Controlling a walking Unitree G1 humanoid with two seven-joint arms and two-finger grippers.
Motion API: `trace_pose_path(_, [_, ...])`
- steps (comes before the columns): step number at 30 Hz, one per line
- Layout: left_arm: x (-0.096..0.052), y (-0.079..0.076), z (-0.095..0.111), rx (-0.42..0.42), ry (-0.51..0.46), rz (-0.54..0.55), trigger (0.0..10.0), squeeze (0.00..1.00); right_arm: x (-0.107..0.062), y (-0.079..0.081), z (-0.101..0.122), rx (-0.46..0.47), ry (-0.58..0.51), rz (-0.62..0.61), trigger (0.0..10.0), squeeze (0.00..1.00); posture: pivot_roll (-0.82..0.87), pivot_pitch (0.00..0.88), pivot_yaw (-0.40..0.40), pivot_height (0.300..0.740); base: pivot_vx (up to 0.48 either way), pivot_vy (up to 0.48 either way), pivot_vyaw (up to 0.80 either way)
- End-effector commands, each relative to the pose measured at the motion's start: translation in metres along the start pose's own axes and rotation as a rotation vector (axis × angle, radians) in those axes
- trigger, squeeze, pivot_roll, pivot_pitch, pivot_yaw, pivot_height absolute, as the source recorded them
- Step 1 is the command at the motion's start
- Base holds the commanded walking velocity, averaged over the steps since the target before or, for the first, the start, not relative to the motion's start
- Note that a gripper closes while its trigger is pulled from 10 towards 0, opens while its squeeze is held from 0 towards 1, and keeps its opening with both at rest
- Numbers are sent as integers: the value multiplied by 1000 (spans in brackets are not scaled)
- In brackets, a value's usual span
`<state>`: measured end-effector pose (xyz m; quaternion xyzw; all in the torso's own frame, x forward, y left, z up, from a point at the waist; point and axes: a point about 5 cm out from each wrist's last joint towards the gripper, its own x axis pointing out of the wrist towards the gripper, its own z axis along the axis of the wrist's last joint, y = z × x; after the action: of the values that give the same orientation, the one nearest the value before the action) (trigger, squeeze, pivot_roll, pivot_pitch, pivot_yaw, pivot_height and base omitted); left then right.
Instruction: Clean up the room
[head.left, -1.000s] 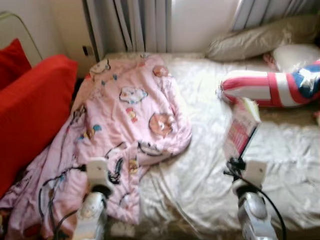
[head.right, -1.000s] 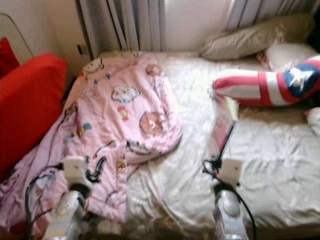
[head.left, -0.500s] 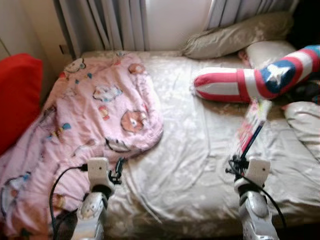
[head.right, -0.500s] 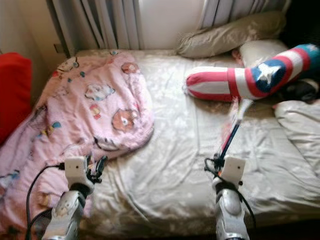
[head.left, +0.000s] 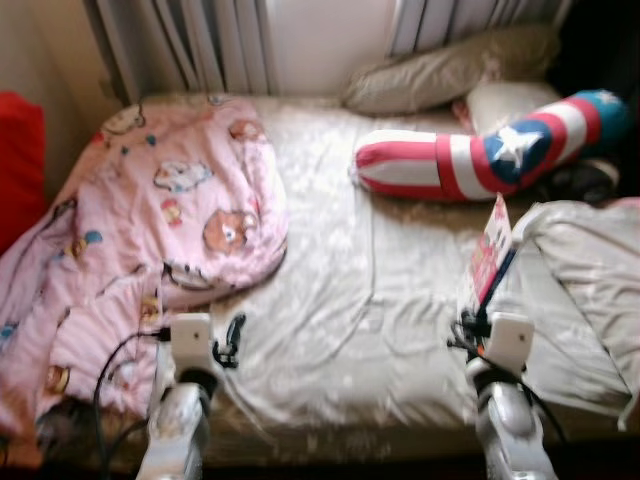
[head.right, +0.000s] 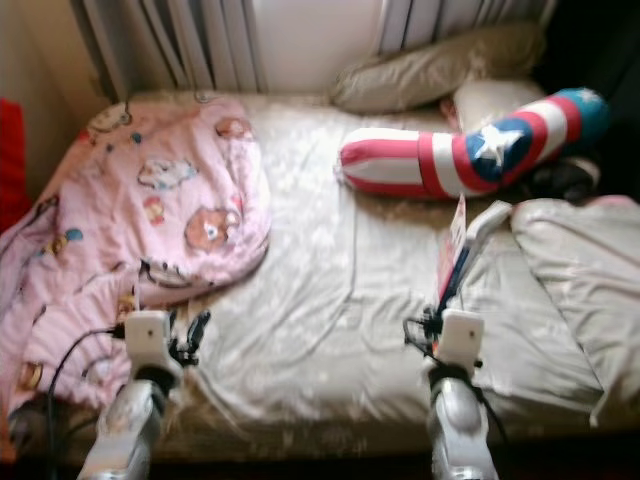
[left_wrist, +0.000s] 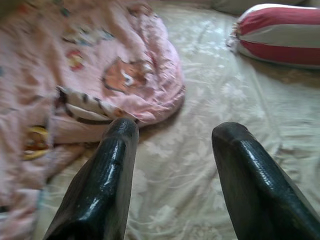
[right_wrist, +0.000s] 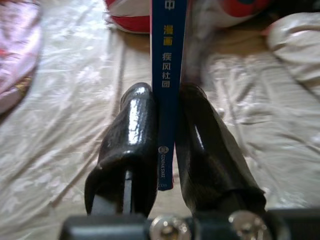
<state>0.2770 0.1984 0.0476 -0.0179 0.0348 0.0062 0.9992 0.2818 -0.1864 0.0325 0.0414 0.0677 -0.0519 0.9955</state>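
right tool (right_wrist: 167, 130) is clamped tight on a thin book (right_wrist: 169, 75), blue spine pinched between its two black fingers (right_wrist: 132, 135), the book standing up from the tool over the bed (head.left: 340, 330). just beyond the book lies a red, white and blue star bolster (head.left: 470, 160), with a grey pillow (head.left: 450, 70) farther off. left tool (left_wrist: 172, 175) hovers low over the sheet, fingers (left_wrist: 107, 170) spread apart, gripping nothing. the pink cartoon blanket (head.left: 150, 220) is heaped just ahead of it and out to its left.
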Motion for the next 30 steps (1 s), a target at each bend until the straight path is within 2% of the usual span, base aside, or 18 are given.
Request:
trace_pose_path(1, [-1, -7, -4, -14, 14, -13, 10000, 0, 3, -5, 10, -6, -49, -13, 10000, 0, 120, 79, -38, 732, 0, -266, 0])
trace_pose_path(13, [-2, -7, -4, -15, 16, -16, 10000, 0, 4, -9, 12, -6, -57, -25, 10000, 0, 113, 72, -34, 732, 0, -263, 0])
trace_pose_path(30, [0, -5, -5, -8, 21, -23, 10000, 0, 6, -16, 13, -16, -59, -41, 10000, 0, 111, 42, -27, 732, 0, 0, 0])
